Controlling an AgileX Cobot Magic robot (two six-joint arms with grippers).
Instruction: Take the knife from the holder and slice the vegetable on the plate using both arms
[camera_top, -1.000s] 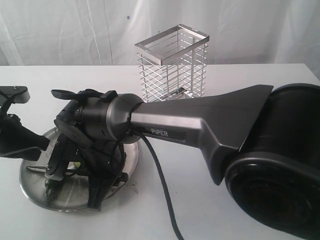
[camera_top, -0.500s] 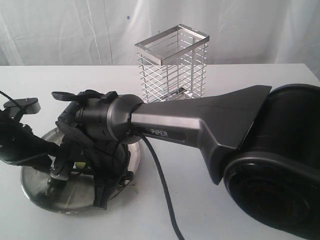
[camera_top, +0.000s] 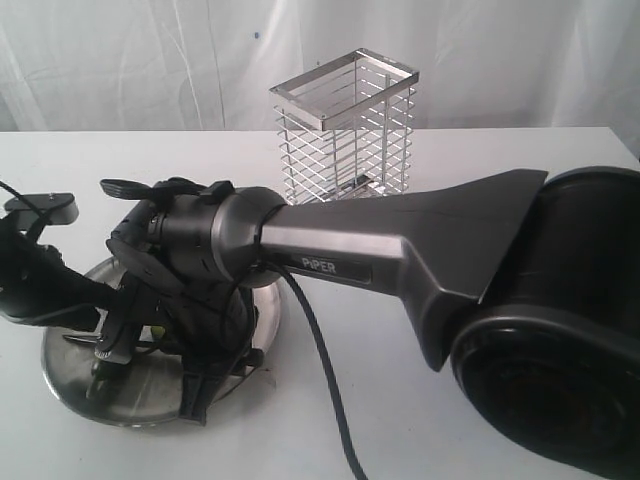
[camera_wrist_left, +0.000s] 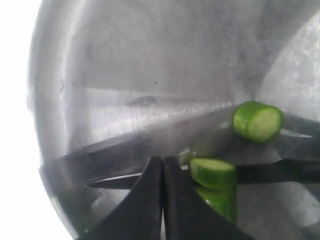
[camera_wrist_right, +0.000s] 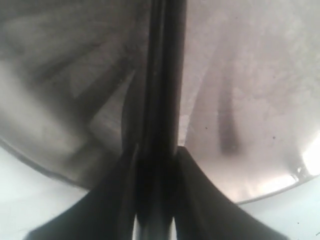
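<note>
The steel plate (camera_top: 135, 405) lies at the front left of the table. My right gripper (camera_wrist_right: 156, 150) reaches across over it and is shut on the dark knife (camera_wrist_right: 165, 75), whose blade runs out over the plate (camera_wrist_right: 240, 75). In the left wrist view the knife (camera_wrist_left: 280, 172) lies across the green cucumber, cut into pieces: one slice (camera_wrist_left: 257, 121) lies apart, another piece (camera_wrist_left: 214, 172) sits right beside my left gripper (camera_wrist_left: 162, 162). That gripper's fingers are pressed together with nothing seen between them. The left gripper (camera_top: 88, 308) hangs over the plate's left side. The wire holder (camera_top: 345, 130) stands behind.
The right arm's long grey link (camera_top: 400, 250) and its big black base (camera_top: 550, 340) fill the right half of the exterior view. A black cable (camera_top: 325, 370) trails down from the wrist. A white curtain hangs behind the white table (camera_top: 500, 150).
My left arm has moved right and inward over the plate's left part. The right gripper with the knife has shifted slightly above the plate.
</note>
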